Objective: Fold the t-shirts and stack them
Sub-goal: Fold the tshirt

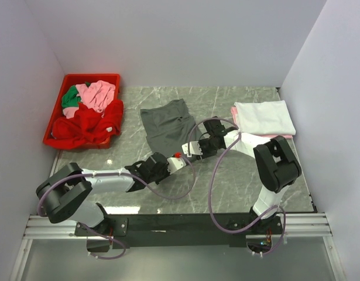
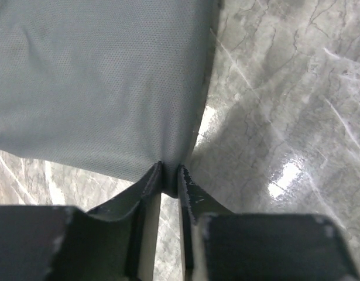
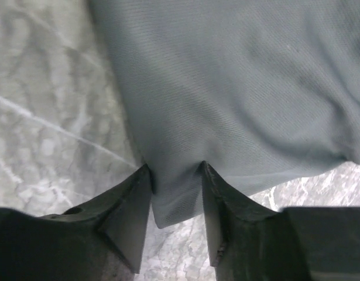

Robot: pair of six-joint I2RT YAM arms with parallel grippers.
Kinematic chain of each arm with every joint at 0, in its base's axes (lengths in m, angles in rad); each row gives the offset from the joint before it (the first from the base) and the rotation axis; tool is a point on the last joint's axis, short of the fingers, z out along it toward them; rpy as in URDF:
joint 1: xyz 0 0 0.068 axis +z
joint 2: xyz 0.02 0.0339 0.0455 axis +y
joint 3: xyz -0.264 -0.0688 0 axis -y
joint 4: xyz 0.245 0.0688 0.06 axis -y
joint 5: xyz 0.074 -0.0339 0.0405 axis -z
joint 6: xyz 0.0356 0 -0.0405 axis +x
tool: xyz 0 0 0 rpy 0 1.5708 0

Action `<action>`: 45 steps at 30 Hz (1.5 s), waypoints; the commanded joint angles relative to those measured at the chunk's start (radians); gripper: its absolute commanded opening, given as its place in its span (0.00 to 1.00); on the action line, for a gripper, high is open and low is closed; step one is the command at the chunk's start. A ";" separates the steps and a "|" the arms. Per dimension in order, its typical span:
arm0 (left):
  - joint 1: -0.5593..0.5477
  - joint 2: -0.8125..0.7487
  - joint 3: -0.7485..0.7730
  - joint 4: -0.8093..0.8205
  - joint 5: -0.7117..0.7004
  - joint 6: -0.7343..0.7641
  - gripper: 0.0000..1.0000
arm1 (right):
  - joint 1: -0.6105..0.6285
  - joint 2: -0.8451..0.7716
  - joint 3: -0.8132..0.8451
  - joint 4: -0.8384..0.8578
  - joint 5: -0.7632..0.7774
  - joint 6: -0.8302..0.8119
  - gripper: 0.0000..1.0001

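1. Two garments are judged done: a folded white t-shirt (image 1: pixel 264 117) is stacked on a folded pink t-shirt (image 1: pixel 233 111) at the right of the tabletop (image 1: pixel 238 175).
2. A crumpled heap of t-shirts (image 1: pixel 89 114), pink, green and red, is left in the red bin (image 1: pixel 54 126), so most of the task remains.
3. The dark grey t-shirt (image 1: pixel 168 123) is laid mid-tabletop, its folding apparently unfinished.
4. The left end effector (image 2: pixel 168 178) is pressed nearly together, with a corner of the grey cloth pinched.
5. The right end effector (image 3: pixel 177 175) is held spread, with a hem corner lying between its fingers, unclamped.
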 commanded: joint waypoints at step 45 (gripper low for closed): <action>0.238 -0.143 0.211 -0.054 0.436 0.260 0.00 | -0.118 -0.200 0.202 -0.290 -0.053 0.413 0.00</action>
